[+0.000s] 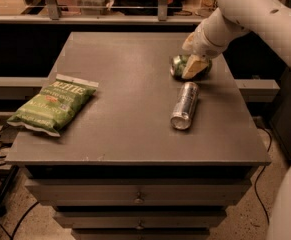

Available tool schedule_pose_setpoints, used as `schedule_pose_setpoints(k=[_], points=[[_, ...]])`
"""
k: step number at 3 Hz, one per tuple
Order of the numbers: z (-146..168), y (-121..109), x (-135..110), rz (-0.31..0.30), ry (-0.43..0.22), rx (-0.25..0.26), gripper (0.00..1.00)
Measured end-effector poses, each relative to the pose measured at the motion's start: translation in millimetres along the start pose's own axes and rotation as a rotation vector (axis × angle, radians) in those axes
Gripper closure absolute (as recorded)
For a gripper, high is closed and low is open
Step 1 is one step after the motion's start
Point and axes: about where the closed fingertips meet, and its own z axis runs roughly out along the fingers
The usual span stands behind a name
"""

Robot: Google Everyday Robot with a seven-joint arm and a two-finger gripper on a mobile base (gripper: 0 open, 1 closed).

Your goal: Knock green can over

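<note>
The green can (177, 67) lies on its side at the far right of the grey table (125, 134), its silver end turned left, so I judge the knocking-over itself is done and I am at the tail of the task. My gripper (194, 65) sits right on top of the can, touching it or just in front of it, and hides most of its body. The gripper is open, but I cannot tell whether it has hold of the can at all.

The next move, as I read it, is to let the can be and lift clear without rolling it toward the table's right edge.

My arm (235, 19) reaches in from the upper right, sloping down and leftward to the wrist over the can.

Just nearer the camera a plain silver can (185, 105) lies on its side, apart from the green one. A green chip bag (52, 104) lies flat at the left edge, well apart from both.
</note>
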Motion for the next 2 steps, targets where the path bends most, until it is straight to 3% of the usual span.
schedule_pose_setpoints(k=[2], points=[[1.9, 2.3, -1.4, -0.003, -0.001, -0.01, 0.0]])
